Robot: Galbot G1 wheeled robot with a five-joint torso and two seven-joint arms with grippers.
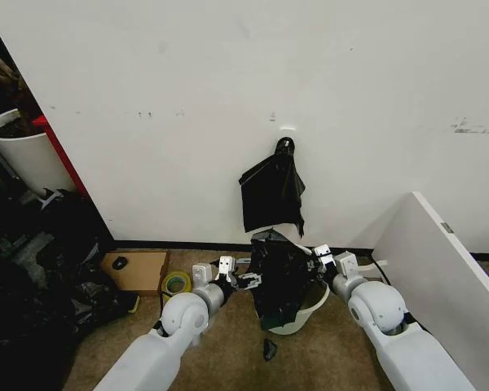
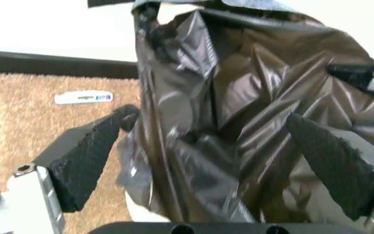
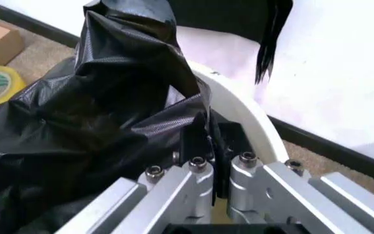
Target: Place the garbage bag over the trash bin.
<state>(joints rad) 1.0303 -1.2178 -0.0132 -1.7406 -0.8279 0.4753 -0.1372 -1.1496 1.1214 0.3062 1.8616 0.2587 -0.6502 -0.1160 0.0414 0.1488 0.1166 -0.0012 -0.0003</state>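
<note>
- Two grippers meet at the lower centre of the head view, one on each side of the garbage bag (image 1: pixel 281 277), which is draped loosely over the trash bin (image 1: pixel 310 314) standing on the brown carpet (image 1: pixel 228 358) against the white wall (image 1: pixel 310 81).
- The left gripper (image 1: pixel 248 281) reaches in from the lower left; in the left wrist view its two ridged black fingers (image 2: pixel 86 156) are spread wide apart, one beside the crinkled bag (image 2: pixel 239 122) and the other farther across it, clamping nothing.
- The right gripper (image 1: pixel 316 259) comes from the lower right; in the right wrist view its black fingers (image 3: pixel 203 141) are pressed together on a fold of the bag (image 3: pixel 96 112) right at the bin's cream rim (image 3: pixel 239 102).
- A flat black bag bundle (image 1: pixel 273 191) with a knotted top hangs on the wall above the bin.
- At the left of the head view lie a cardboard box (image 1: pixel 138 270) and a roll of yellow tape (image 1: pixel 176 283); a white plant pot (image 1: pixel 24 155) stands at the upper left.
</note>
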